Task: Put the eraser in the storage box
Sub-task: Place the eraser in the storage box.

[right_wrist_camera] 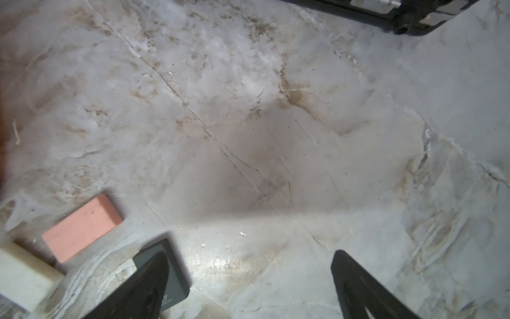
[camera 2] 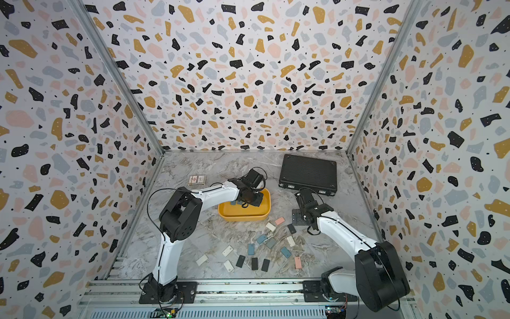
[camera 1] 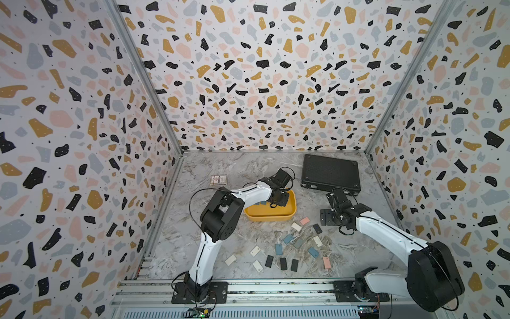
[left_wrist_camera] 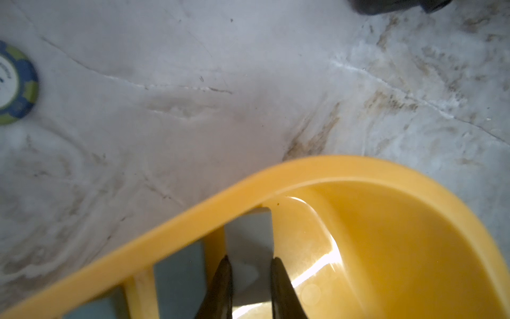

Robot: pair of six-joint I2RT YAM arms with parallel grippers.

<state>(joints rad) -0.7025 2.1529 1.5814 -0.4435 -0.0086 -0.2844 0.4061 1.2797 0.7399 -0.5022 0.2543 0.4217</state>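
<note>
The yellow storage box (camera 1: 269,216) (camera 2: 242,216) stands mid-table. My left gripper (camera 1: 280,198) (camera 2: 252,198) reaches down into its far side. In the left wrist view that gripper (left_wrist_camera: 251,265) is shut on a grey eraser (left_wrist_camera: 248,243), held just inside the box's rim (left_wrist_camera: 193,221). Two blue erasers (left_wrist_camera: 179,276) lie in the box beside it. My right gripper (camera 1: 328,218) (right_wrist_camera: 249,276) hangs open over bare table, right of the box. A dark eraser (right_wrist_camera: 171,276) lies partly under one of its fingers. A pink eraser (right_wrist_camera: 82,226) and a white one (right_wrist_camera: 22,279) lie next to it.
Several erasers (camera 1: 288,239) of different colours are scattered between the box and the front rail. A black latched case (camera 1: 329,172) lies at the back right. A card pack (camera 1: 218,180) sits at the back left, and a poker chip (left_wrist_camera: 13,82) lies beyond the box.
</note>
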